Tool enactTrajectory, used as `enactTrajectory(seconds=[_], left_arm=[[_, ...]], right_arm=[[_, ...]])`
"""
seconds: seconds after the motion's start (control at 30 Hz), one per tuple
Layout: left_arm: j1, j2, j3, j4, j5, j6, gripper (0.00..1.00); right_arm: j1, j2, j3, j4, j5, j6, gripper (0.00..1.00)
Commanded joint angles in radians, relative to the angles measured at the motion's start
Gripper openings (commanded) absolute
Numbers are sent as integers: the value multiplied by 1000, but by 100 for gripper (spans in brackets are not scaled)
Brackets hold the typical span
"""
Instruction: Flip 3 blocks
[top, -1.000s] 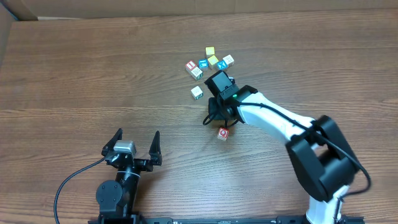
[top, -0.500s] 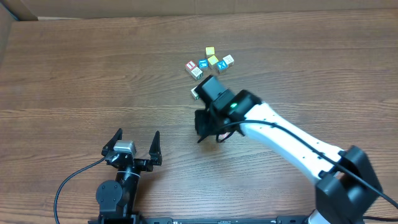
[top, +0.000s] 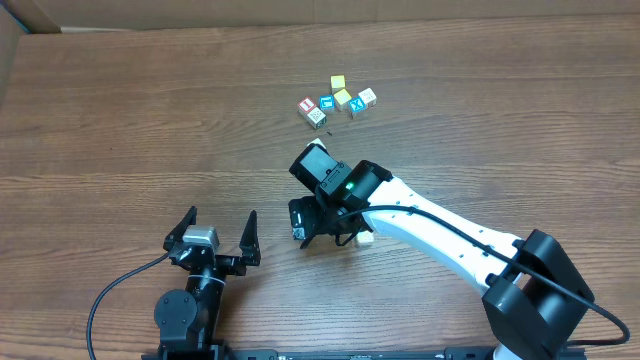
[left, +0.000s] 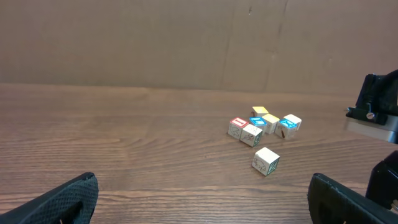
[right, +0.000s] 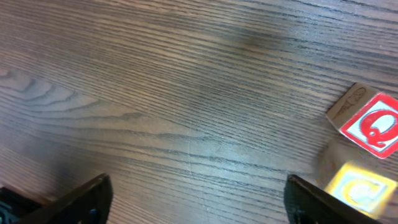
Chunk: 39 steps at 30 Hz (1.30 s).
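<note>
Two grippers over a wooden table (top: 120, 120), both spread wide, both holding nothing. Right gripper (right: 196, 204) low over the table's middle; left gripper (top: 219, 225) at 7 o'clock, near the front edge. Just beyond the fingertip on the right of the right wrist view, at 2 o'clock: red-Q block (right: 373, 124), tilted, Q face upward (a cube, so no long axis). Lone whitish block (left: 266, 160) at 6 o'clock of the cluster of cubes (top: 338, 100), the cluster well apart at 12 o'clock, short of the far edge.
</note>
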Motion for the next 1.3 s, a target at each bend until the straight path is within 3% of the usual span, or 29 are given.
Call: enactTrajectory(seconds=[0.0, 0.17, 0.3, 0.47, 0.73, 1.03, 1.27], left_arm=[[-8, -7, -3, -2, 1, 23, 100], [-8, -7, -3, -2, 1, 22, 100], [-8, -7, -3, -2, 1, 23, 100], [-8, -7, -3, -2, 1, 22, 100], [-8, -7, -3, -2, 1, 22, 100], [-8, -7, -3, -2, 1, 23, 100], [-8, -7, -3, -2, 1, 23, 100]], right_arm=[[-3, 3, -2, -29, 14, 3, 83], [-9, 3, -2, -101, 45, 3, 65], [-52, 3, -2, -166, 123, 3, 31], [-146, 3, -2, -142, 122, 3, 5], [-251, 3, -19, -27, 124, 3, 4], [-255, 5, -166, 131, 194, 60, 4], [-240, 5, -194, 118, 116, 60, 4]])
